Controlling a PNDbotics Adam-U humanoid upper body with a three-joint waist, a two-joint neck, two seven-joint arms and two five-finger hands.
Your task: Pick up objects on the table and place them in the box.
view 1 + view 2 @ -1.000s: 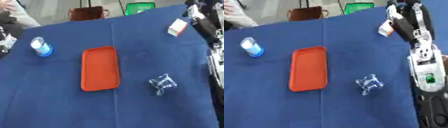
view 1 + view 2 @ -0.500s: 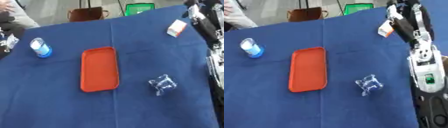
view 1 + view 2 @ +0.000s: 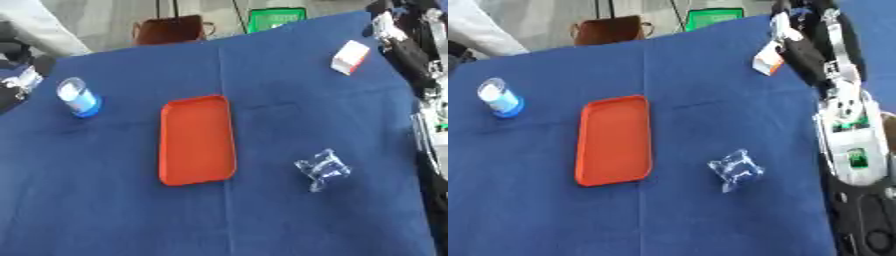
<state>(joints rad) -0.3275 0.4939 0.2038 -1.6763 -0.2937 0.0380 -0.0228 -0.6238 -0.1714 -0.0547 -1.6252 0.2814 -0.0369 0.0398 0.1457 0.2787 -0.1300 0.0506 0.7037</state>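
The blue tablecloth point(image 3: 289, 225) is covering the whole work surface.

Nearest the robot, a clear crumpled plastic piece point(image 3: 322, 170) is lying on the cloth, to the right of the orange tray point(image 3: 197, 140) and near its near end, apart from it. The tray is lying flat with its long side running near to far, and nothing is sitting in it.

To the left of the tray, level with its far end and well apart, a small clear cup with a blue base point(image 3: 78, 96) is standing upright. Its contents cannot be made out.

The right arm point(image 3: 846, 135) is running along the right edge of the cloth, well to the right of the tray. Beyond the tray's far right corner, a small white and orange box point(image 3: 350, 56) is resting on the cloth. The right hand point(image 3: 791, 26) is showing just beside this box, at its far right; whether it is touching the box, and how far its fingers are spread, cannot be told.

The left hand is just showing at the far left.
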